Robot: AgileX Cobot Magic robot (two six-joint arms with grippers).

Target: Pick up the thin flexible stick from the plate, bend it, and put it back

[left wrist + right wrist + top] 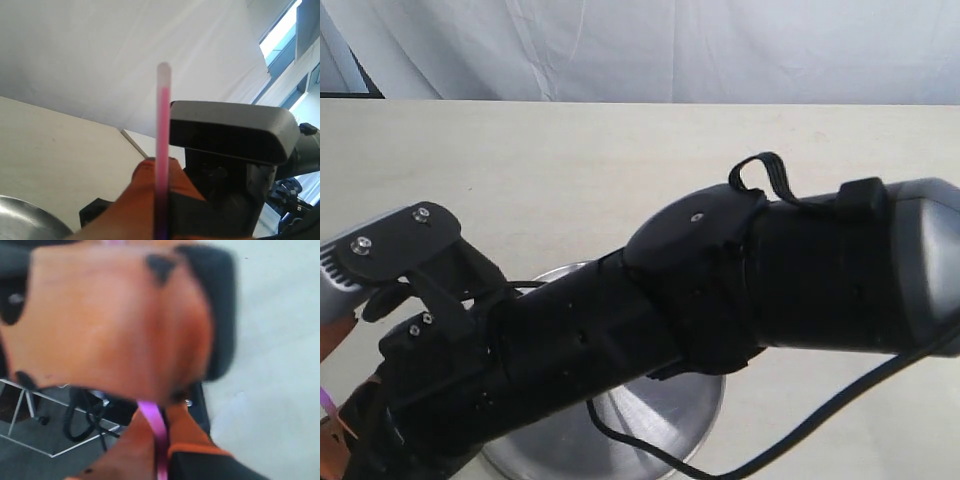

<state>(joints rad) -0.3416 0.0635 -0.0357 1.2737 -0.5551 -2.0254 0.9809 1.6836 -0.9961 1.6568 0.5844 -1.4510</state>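
beige table [570, 150] carries the plate [665, 412]; left tool [161, 172] and right tool [161, 442] both clench the thin flexible stick [163, 125].

I count one pink stick [163, 150]. That is the only stick.

I count one shiny plate [670, 425]. It sits at 6 o'clock in the exterior view.

I count two end effectors: the left end effector [161, 210] and the right end effector [162, 455]. The left one shows two orange fingers [137, 210].

I count one big black arm [770, 280] in the exterior view.

There is one counter [520, 160], pale and flat.

There is one white cloth [670, 50], at 12 o'clock behind the counter.
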